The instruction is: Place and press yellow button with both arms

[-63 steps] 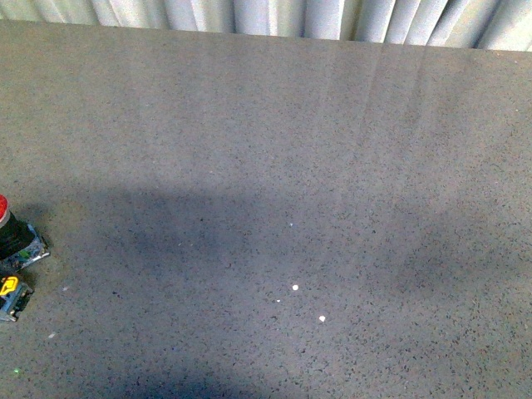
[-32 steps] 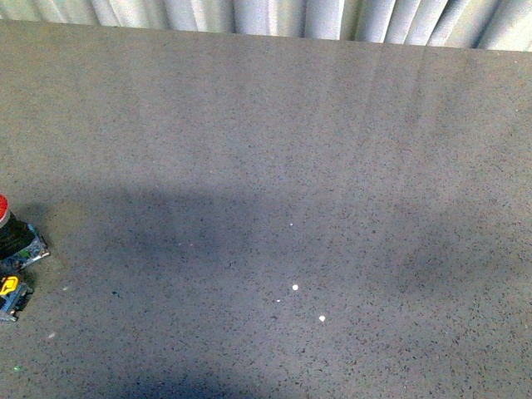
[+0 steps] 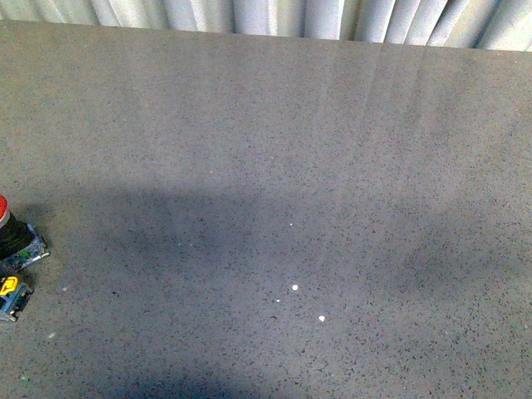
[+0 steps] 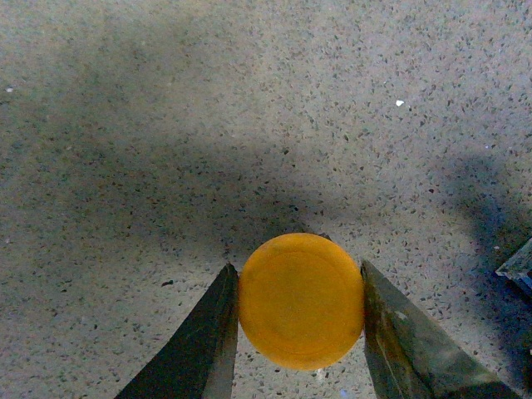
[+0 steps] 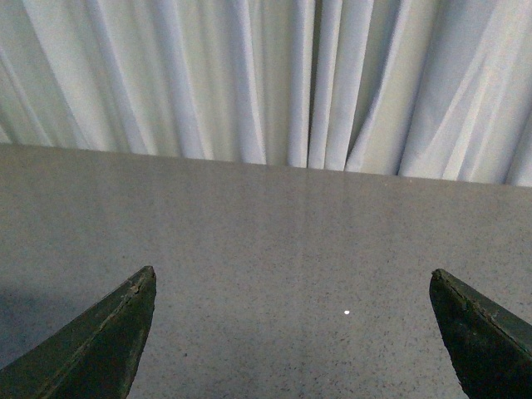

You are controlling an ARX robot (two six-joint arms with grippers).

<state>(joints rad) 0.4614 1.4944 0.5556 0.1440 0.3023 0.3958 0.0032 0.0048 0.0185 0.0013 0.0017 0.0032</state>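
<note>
Surface: grey speckled desk (image 3: 332, 166), curtain (image 5: 249, 75) beyond its far edge.
Left: left gripper (image 4: 298, 270) clamps the button (image 4: 301, 299) by its yellow cap, likely near the desk's left edge.
Right: right gripper (image 5: 292, 274) empty, fingers wide apart.
Progress: grasp made; placing and pressing remain.

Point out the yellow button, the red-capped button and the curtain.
yellow button (image 4: 301, 301): left wrist view, centre of its cap.
red-capped button (image 3: 12, 237): front view, its black body.
curtain (image 5: 274, 83): right wrist view, a middle fold.

speckled matt stone-look table (image 3: 332, 166), smooth satin plastic yellow button (image 4: 301, 299), soft pleated cloth curtain (image 5: 291, 75)
</note>
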